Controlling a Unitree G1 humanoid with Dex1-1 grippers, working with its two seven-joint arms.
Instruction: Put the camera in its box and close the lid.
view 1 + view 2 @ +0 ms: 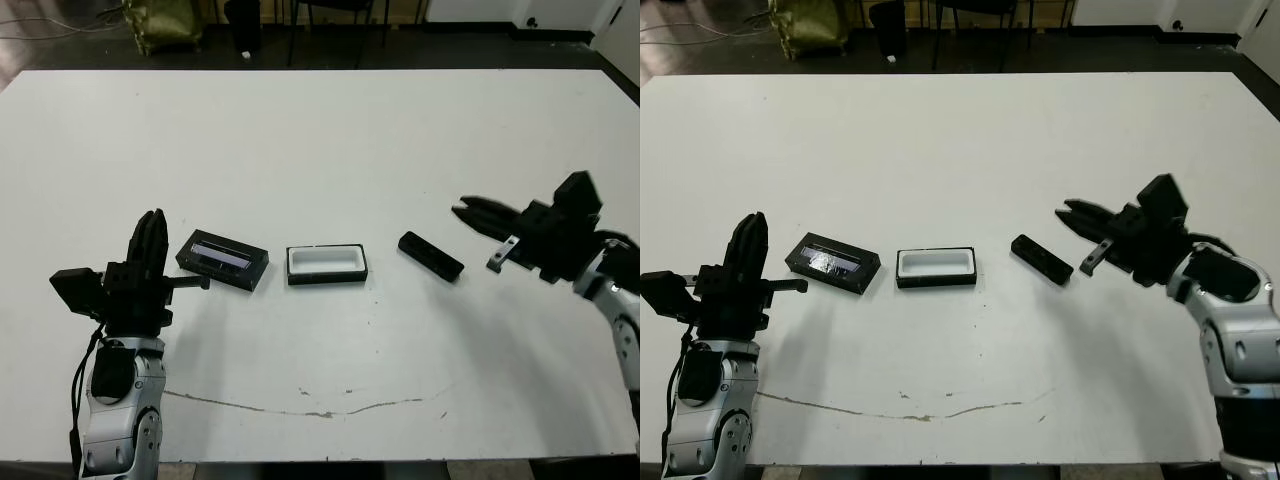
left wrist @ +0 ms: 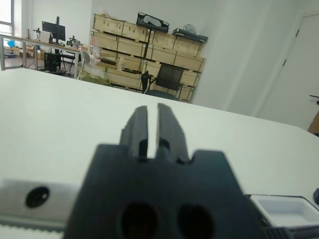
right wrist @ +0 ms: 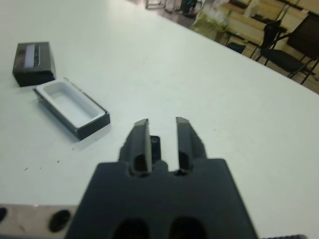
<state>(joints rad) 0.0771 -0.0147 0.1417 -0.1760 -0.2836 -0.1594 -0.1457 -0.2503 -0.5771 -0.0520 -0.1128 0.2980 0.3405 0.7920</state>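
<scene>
Two grippers are hovering over the white table (image 1: 330, 150), both empty. Landmark: the box (image 1: 327, 265), lying open near the table's middle, white lining facing up, nothing inside it.

Nearest the robot: the left gripper (image 1: 150, 235) is standing on the robot's-left side of the box, well apart from it, fingers pointing up and away and pressed nearly together; the left wrist view is showing only a thin slit between the fingers (image 2: 169, 127). A thin cracked line is running across the tabletop nearer the robot than the box.

Level with the box: the lid (image 1: 222, 259) is lying just beside the box on its robot's-left side, apart from it, window strip facing up, set at a slight angle. The camera (image 1: 431, 256) is lying flat on the table to the robot's-right of the box, a clear gap between them, angled diagonally.

Beyond the camera, still farther to the box's right: the right gripper (image 1: 466, 212) is pointing toward the camera, close but not touching, fingers a narrow gap apart in the right wrist view (image 3: 162, 123), the camera's end peeking between them.

Farthest from the box: dark floor, chair legs, an olive bag past the table's far edge.
</scene>
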